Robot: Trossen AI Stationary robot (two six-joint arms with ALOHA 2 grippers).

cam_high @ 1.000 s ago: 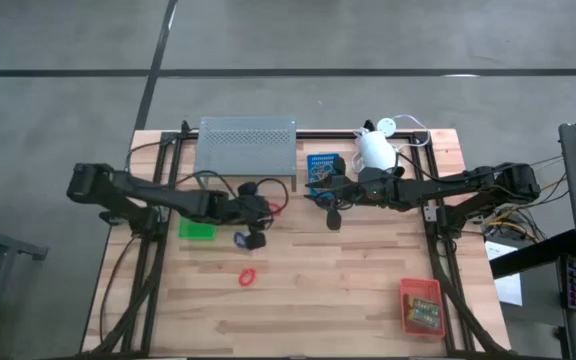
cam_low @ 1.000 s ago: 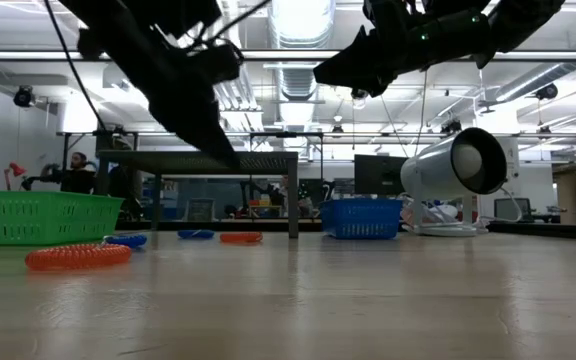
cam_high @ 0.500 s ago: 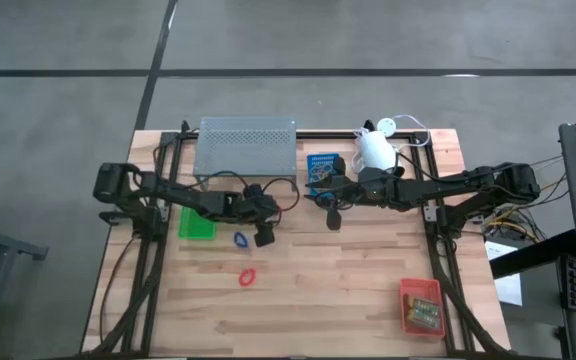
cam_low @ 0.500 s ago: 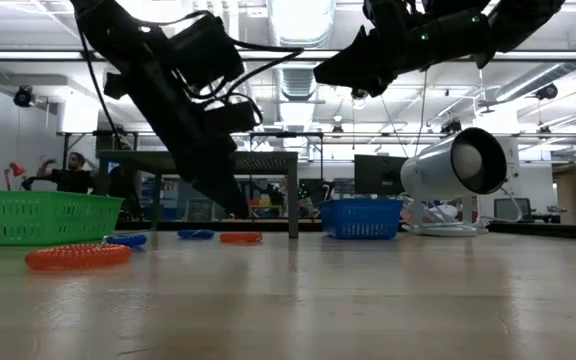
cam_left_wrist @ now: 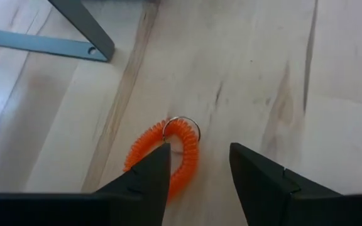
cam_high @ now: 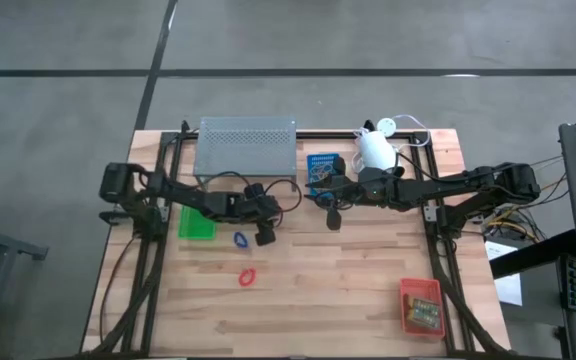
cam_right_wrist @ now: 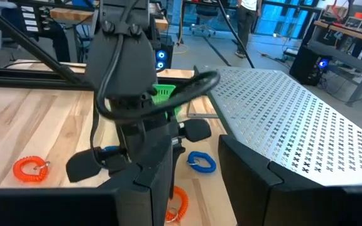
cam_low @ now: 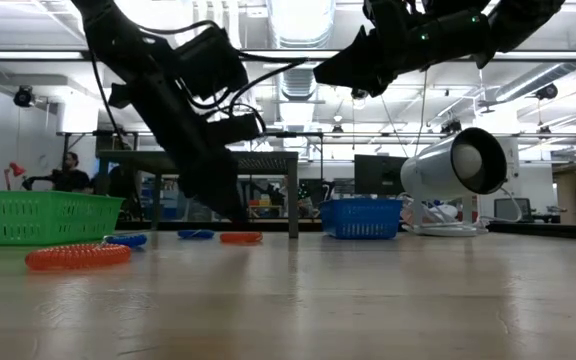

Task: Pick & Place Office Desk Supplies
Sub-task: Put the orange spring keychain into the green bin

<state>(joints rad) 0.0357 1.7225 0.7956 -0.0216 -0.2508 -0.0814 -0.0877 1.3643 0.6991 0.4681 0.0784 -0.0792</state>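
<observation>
An orange coiled loop (cam_left_wrist: 168, 154) with a metal ring lies flat on the wood table, close to the grey shelf's leg (cam_left_wrist: 83, 28). My left gripper (cam_left_wrist: 200, 169) (cam_high: 266, 218) is open, low over the loop, and slants down with one finger on each side of the loop's end without touching it. The low view shows the same loop (cam_low: 240, 238) beside the left arm's tip. My right gripper (cam_right_wrist: 193, 169) (cam_high: 320, 197) hangs open and empty above the table's middle. A blue loop (cam_high: 240, 239) and a red loop (cam_high: 248, 276) lie nearer the front.
The grey perforated shelf (cam_high: 247, 147) stands at the back, and the white lamp (cam_high: 376, 150) at back right. A green tray (cam_high: 196, 224) sits left, a blue tray (cam_high: 323, 168) sits behind the right gripper, and a red-orange tray (cam_high: 421, 305) is front right. Bare wood lies front left.
My left gripper has come down low over the orange loop by the shelf's leg. The loops lie where they were. The right arm has kept still.
</observation>
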